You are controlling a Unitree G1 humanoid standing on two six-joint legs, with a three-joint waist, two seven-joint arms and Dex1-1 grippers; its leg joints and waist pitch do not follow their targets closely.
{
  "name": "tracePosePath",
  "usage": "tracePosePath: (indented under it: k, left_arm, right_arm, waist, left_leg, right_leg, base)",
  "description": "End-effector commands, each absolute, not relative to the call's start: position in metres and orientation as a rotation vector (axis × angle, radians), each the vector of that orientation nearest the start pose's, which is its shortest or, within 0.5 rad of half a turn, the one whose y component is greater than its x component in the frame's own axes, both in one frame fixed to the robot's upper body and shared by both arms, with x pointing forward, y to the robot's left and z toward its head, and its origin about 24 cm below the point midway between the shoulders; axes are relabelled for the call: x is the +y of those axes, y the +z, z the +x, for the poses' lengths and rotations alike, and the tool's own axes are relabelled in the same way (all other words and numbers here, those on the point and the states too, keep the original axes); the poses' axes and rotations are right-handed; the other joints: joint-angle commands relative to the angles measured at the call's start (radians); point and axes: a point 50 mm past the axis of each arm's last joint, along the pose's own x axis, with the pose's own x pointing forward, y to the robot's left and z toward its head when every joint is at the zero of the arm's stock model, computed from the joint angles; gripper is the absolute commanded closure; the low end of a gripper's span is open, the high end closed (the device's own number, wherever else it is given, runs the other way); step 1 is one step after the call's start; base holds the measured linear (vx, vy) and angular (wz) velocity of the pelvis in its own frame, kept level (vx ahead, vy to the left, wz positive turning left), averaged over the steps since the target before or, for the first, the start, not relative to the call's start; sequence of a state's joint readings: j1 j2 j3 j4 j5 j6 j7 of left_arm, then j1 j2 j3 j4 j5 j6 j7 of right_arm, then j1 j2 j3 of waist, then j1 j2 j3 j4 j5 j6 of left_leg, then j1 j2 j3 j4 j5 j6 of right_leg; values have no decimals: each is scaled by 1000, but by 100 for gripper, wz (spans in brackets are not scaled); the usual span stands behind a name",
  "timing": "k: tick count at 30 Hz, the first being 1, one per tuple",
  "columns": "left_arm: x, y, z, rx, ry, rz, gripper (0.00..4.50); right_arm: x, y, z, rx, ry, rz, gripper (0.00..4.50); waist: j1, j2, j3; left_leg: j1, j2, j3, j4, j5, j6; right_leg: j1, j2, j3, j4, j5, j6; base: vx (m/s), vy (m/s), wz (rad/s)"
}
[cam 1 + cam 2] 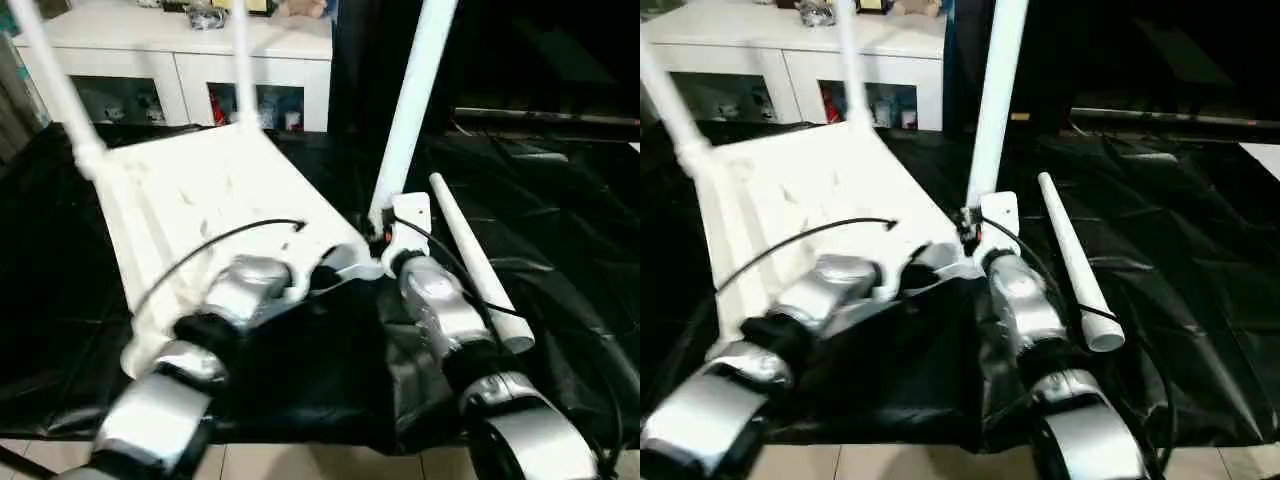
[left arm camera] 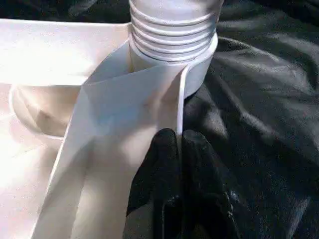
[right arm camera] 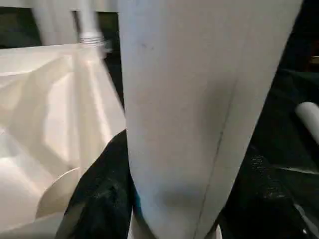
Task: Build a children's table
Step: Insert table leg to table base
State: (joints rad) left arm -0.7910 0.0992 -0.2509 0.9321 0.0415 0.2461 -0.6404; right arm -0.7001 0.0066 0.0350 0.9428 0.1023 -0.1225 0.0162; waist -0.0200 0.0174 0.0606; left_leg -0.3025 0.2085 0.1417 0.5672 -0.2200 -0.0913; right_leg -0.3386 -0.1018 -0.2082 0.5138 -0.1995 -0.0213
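A: What colours mark the tabletop (image 1: pixel 210 200) and the legs (image 1: pixel 412 110)?
B: Both are plain white; the leg's threaded end (image 2: pixel 174 30) shows fine ridged bands.
A: And the covering beneath?
B: A glossy black sheet (image 1: pixel 560 260), creased, over the surface.
A: The arms?
B: Silver forearms (image 1: pixel 445 310) with black pincer fingers (image 2: pixel 169 189); the cabinet (image 1: pixel 180 60) behind is white.

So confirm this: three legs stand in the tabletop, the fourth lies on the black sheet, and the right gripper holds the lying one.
Wrong on the last point. The right gripper holds the upright leg at the tabletop's near corner, as the right wrist view shows. The fourth leg lies loose on the black sheet.
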Motion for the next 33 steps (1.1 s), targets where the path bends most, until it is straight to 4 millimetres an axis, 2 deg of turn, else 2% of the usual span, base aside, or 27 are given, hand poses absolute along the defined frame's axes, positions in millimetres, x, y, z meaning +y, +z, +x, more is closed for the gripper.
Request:
tracePosePath:
  k: [1, 2, 3, 4, 5, 6, 7, 8, 9, 10, 11, 12, 13, 14, 16, 18, 20, 21, 22, 23, 24, 26, 28, 30, 32, 33]
  left_arm:
    - [90, 38, 361, 530, -721, 318, 450]
    - [90, 38, 361, 530, -720, 318, 450]
    - [92, 38, 361, 532, -716, 319, 450]
    - [94, 38, 362, 534, -707, 324, 450]
    - [95, 38, 362, 535, -705, 325, 450]
    - [97, 38, 363, 535, -696, 332, 450]
    - [97, 38, 363, 536, -694, 333, 450]
    - [97, 38, 363, 536, -694, 333, 450]
    - [97, 39, 363, 536, -694, 332, 450]
    - [97, 39, 363, 536, -694, 332, 450]
    - [98, 39, 363, 534, -698, 332, 450]
    - [98, 39, 363, 532, -700, 334, 450]
    - [98, 39, 363, 533, -706, 334, 450]
    - [98, 39, 363, 533, -706, 334, 450]
    - [98, 39, 362, 533, -712, 335, 450]
    - [100, 38, 362, 535, -730, 345, 450]
    - [101, 38, 361, 535, -734, 349, 450]
    - [102, 38, 361, 536, -743, 356, 450]
    - [103, 38, 361, 537, -748, 360, 450]
    - [104, 39, 361, 534, -753, 366, 450]
    - [105, 39, 361, 531, -759, 369, 450]
    - [107, 40, 361, 527, -767, 374, 450]
    - [108, 41, 361, 518, -776, 385, 450]
    - [110, 43, 360, 508, -804, 397, 450]
    - [112, 43, 359, 501, -814, 400, 450]
    - [112, 43, 358, 493, -827, 406, 450]
  right_arm:
    - [-101, -15, 334, 416, 131, 3, 263]
    - [-101, -15, 334, 416, 131, 4, 263]
    - [-101, -15, 334, 415, 130, 6, 263]
    - [-100, -15, 335, 414, 124, 6, 263]
    - [-100, -15, 335, 413, 122, 7, 263]
    - [-100, -14, 336, 409, 113, 29, 263]
    - [-100, -14, 336, 408, 109, 34, 263]
    - [-100, -13, 336, 407, 106, 35, 263]
    - [-100, -13, 337, 406, 100, 36, 263]
    - [-100, -13, 337, 406, 100, 36, 263]
    - [-100, -12, 339, 406, 95, 39, 263]
    - [-100, -11, 339, 405, 95, 38, 263]
    - [-101, -10, 340, 404, 96, 38, 263]
    - [-101, -10, 340, 404, 96, 38, 263]
    - [-101, -9, 341, 401, 100, 33, 263]
    - [-99, -6, 343, 389, 134, 34, 263]
    - [-99, -4, 344, 380, 147, 44, 263]
    - [-97, -2, 345, 370, 168, 57, 263]
    - [-96, -2, 346, 365, 179, 62, 228]
    - [-95, 3, 348, 345, 198, 72, 207]
    - [-94, 5, 349, 334, 217, 87, 193]
    - [-92, 9, 351, 315, 244, 100, 184]
    - [-91, 13, 353, 299, 261, 92, 172]
    - [-90, 23, 357, 248, 313, 97, 144]
    - [-90, 28, 359, 225, 342, 92, 128]
    - [-90, 30, 360, 215, 351, 88, 115]
  waist:
    - [-18, 21, -21]
    - [13, 27, -31]
    - [35, 26, -39]
    - [28, -48, -40]
    - [44, -41, -28]
    - [52, -52, -42]
    - [57, -54, -46]
    - [59, -40, -65]
    - [63, -32, -76]
    - [63, -32, -76]
    - [51, -29, -66]
    - [52, -30, -71]
    - [52, -30, -71]
    - [50, -35, -68]
    - [51, -36, -67]
    - [54, -33, -65]
    - [53, -35, -65]
    - [54, -31, -64]
    - [54, -34, -65]
    - [54, -30, -65]
    - [53, -32, -65]
    - [52, -29, -67]
    - [51, -35, -72]
    - [54, -29, -71]
    - [53, -26, -74]
    - [54, -27, -81]
  left_leg:
    - [-6, 41, -19, -82, -669, 15]
    - [-94, 86, -48, -143, -739, 18]
    - [-22, 75, -11, -169, -778, 28]
    - [20, -5, -15, -73, -615, -3]
    - [34, -34, 13, -27, -487, -4]
    - [-42, -20, -11, -24, -242, 24]
    - [-76, -9, -18, -55, -219, 8]
    - [-70, 12, -26, -76, -161, -17]
    - [-51, 14, -17, -70, -120, -4]
    - [-51, 14, -17, -70, -120, -4]
    - [-62, 16, -8, -79, -162, 5]
    - [-60, 14, -4, -78, -190, 2]
    - [-52, 16, -1, -78, -209, 4]
    - [-52, 16, 3, -80, -239, 10]
    - [-51, 15, 6, -81, -261, 11]
    - [-47, 15, 8, -82, -292, 9]
    - [-46, 16, 8, -83, -304, 9]
    - [-46, 16, 9, -83, -308, 8]
    - [-47, 17, 9, -85, -302, 10]
    - [-48, 17, 9, -85, -297, 10]
    - [-48, 18, 9, -85, -294, 11]
    - [-50, 18, 10, -84, -283, 13]
    - [-58, 17, 12, -80, -218, 20]
    - [-54, 19, 16, -77, -185, 34]
    - [-55, 21, 19, -73, -145, 42]
    - [-57, 19, 21, -64, -75, 57]
  right_leg:
    - [36, -45, -22, -82, -643, 85]
    - [118, -52, 73, 127, -391, 31]
    - [29, -26, 110, 101, -121, -27]
    - [-28, -71, 125, -24, -559, -19]
    - [-65, -74, 121, -78, -820, 28]
    - [-5, -120, 139, -67, -967, 48]
    - [17, -101, 132, -49, -898, 58]
    - [11, -78, 141, -24, -610, 16]
    - [-7, -58, 150, 1, -344, -63]
    - [-7, -58, 150, 1, -344, -63]
    - [-2, -46, 153, 16, -195, -158]
    - [5, -45, 152, 15, -192, -168]
    - [0, -45, 155, 12, -195, -174]
    - [-1, -45, 158, 8, -224, -177]
    - [-1, -47, 161, 3, -277, -165]
    - [-10, -47, 165, -7, -355, -140]
    - [-13, -47, 165, -9, -367, -136]
    - [-13, -47, 166, -10, -370, -135]
    - [-12, -47, 166, -10, -361, -138]
    - [-11, -47, 166, -9, -353, -141]
    - [-11, -46, 166, -9, -345, -143]
    - [-9, -46, 167, -5, -318, -157]
    - [2, -45, 166, 5, -241, -175]
    - [0, -47, 168, 7, -208, -193]
    - [1, -46, 169, 14, -145, -216]
    - [6, -43, 170, 29, -31, -242]
  base:
    - [131, 24, -16]
    - [159, 1, 5]
    - [159, 1, 5]
    - [83, -82, 12]
    - [46, -50, -1]
    - [71, -60, -19]
    - [105, 0, -34]
    - [117, -12, -28]
    - [92, -2, -10]
    - [0, 0, 0]
    - [0, 0, 0]
    - [0, 0, 0]
    - [0, 0, 0]
    - [0, 0, 0]
    - [0, 0, 0]
    - [0, 0, 0]
    - [0, 0, 0]
    - [0, 0, 0]
    - [0, 0, 0]
    - [0, 0, 0]
    - [0, 0, 0]
    - [0, 0, 0]
    - [0, 0, 0]
    - [0, 0, 0]
    - [0, 0, 0]
    - [0, 0, 0]
